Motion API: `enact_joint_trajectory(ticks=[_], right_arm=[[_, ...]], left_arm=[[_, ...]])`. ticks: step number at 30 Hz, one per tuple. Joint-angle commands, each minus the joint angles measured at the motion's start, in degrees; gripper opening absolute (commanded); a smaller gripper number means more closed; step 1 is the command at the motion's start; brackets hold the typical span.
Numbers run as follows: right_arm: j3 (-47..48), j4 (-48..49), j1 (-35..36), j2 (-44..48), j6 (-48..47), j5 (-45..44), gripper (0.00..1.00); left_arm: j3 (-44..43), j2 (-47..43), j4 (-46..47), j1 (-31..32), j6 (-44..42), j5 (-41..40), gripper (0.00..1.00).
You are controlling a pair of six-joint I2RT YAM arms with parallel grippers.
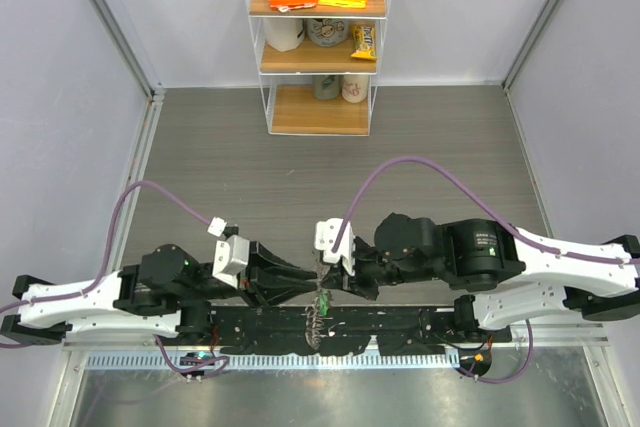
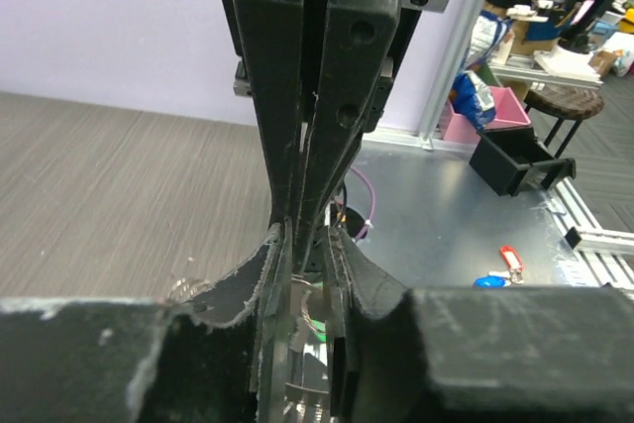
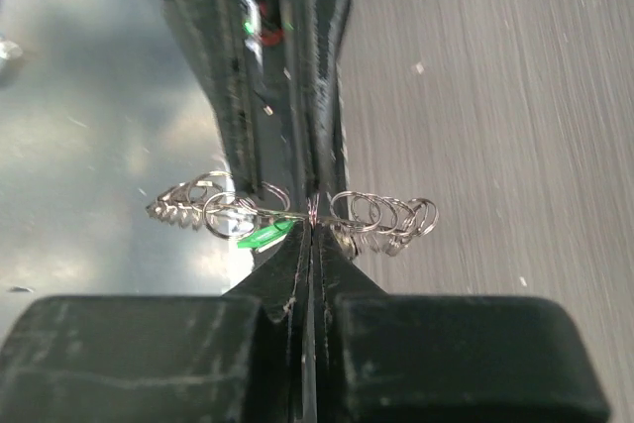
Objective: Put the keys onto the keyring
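1. The right gripper [image 3: 314, 228] has its jaws pressed together, pinching the wire of the keyring [image 3: 388, 215] at mid-span.
2. The keyring sits edge-on and level in the right wrist view, with small silvery rings bunched either side of the pinch. It is held up between the two arms at the near edge of the table [image 1: 300, 167].
3. The left gripper [image 2: 302, 279] meets the right one tip to tip. Its jaws are narrowly apart with metal between them — whether it grips cannot be told.
4. The green-headed key [image 3: 263, 236] lies against the ring just beside the right fingertips — whether it is threaded on is unclear.

arms [image 1: 70, 302]: white shells, black joints | cables [image 1: 420, 162]: purple | left gripper [image 1: 308, 280], right gripper [image 1: 330, 282]: black
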State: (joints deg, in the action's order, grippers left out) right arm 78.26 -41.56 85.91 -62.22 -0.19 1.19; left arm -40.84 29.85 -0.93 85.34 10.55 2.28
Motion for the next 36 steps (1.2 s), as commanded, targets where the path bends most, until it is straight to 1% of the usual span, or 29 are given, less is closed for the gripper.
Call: enact_joint_trajectory(ticks=[1, 2, 4, 8, 12, 14, 15, 17, 20, 26, 30, 35, 36], right_arm=[[5.8, -13.3, 0.0, -1.8, -0.9, -8.6, 0.05], [6.2, -14.6, 0.0, -1.9, -0.8, -10.2, 0.05], [6.7, -17.5, 0.0, -2.5, -0.6, -12.5, 0.06], [9.0, -21.0, 0.0, -3.5, -0.4, -12.3, 0.06], [11.1, -25.0, -0.1, -6.6, -0.9, -14.0, 0.06], [11.9, -26.0, -0.4, -8.4, -0.9, -16.3, 0.05], [12.2, -26.4, -1.3, -8.8, -0.8, -18.0, 0.05], [11.8, -26.3, -3.5, -9.7, -0.9, -18.2, 0.05], [10.2, -23.8, -7.2, -10.4, -1.3, -18.1, 0.06], [4.7, -16.7, -17.5, -10.6, -2.7, -11.8, 0.06], [2.1, -11.9, -21.4, -12.0, -3.3, -7.9, 0.06], [0.6, -6.7, -25.7, -16.9, -3.5, -5.2, 0.06], [0.4, -6.3, -27.4, -17.8, -3.5, -3.8, 0.05]], left_arm=[[1.4, -0.6, -2.7, 0.1, 1.8, -6.0, 0.27], [1.5, -1.1, -3.7, 0.1, 1.8, -7.1, 0.29], [2.0, -2.6, -5.6, 0.1, 2.4, -9.4, 0.3], [3.4, -6.6, -8.2, 0.1, 2.7, -12.2, 0.34], [4.7, -8.8, -10.3, 0.1, 2.8, -15.1, 0.35], [5.4, -9.5, -10.8, 0.1, 2.9, -16.1, 0.35], [5.7, -9.6, -11.0, 0.1, 3.0, -16.5, 0.35], [6.4, -10.0, -11.5, 0.1, 3.3, -17.1, 0.35], [7.3, -10.5, -11.8, 0.1, 3.8, -17.8, 0.35], [9.4, -11.9, -11.7, 0.1, 4.1, -18.4, 0.36], [10.2, -13.0, -11.8, 0.1, 4.1, -19.0, 0.36], [10.7, -13.5, -11.7, 0.1, 3.6, -20.0, 0.37], [10.7, -13.5, -11.7, 0.1, 3.6, -20.0, 0.37]])
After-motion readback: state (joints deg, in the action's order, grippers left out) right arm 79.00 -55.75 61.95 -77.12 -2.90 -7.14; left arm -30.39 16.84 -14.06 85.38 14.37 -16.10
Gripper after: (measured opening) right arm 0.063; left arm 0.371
